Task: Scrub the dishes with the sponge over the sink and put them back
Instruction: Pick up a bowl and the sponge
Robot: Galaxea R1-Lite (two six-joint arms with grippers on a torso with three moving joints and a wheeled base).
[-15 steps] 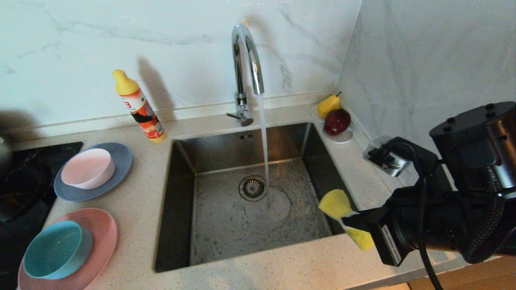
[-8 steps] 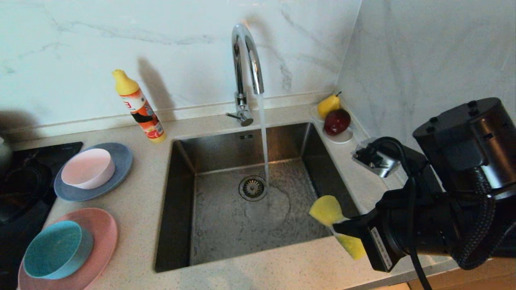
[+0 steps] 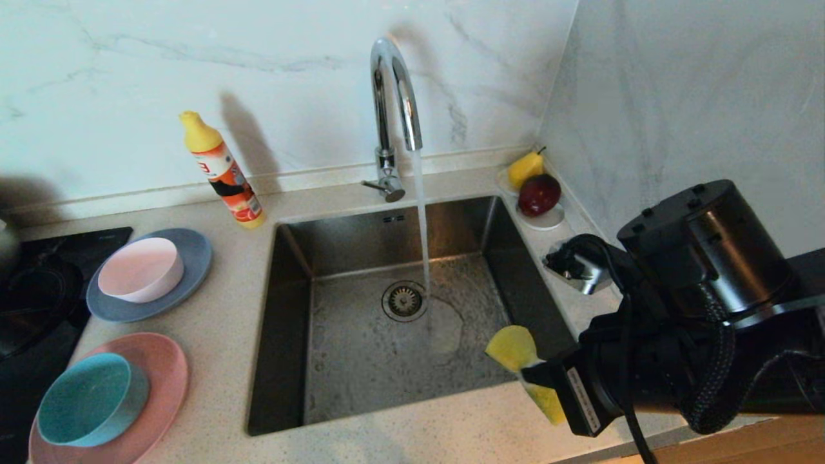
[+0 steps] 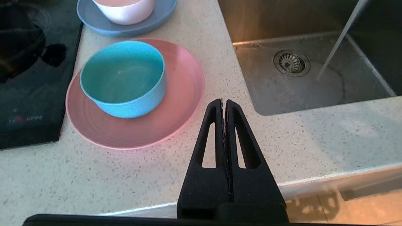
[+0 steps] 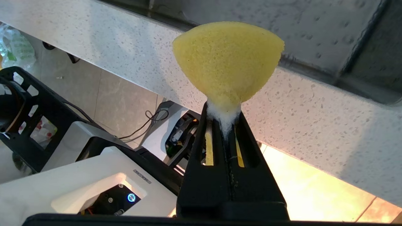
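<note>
Sponge point(image 3: 515, 351) hangs over the near right corner of the sink point(image 3: 290, 322), pinched by the right gripper point(image 3: 538, 377) presumably for scrubbing, while the left wrist view shows the left gripper point(image 4: 224, 103) pressed together, empty, beside that sink near the teal bowl point(image 4: 124, 78), and the right wrist view shows the foam squeezed thin between the jaws.

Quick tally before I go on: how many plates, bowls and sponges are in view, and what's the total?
Plates: 2, blue-grey plate and pink plate
Bowls: 2, pale pink-white bowl and teal bowl
Sponges: 1, sponge squeezed in the right pincer
Total: 5
</note>
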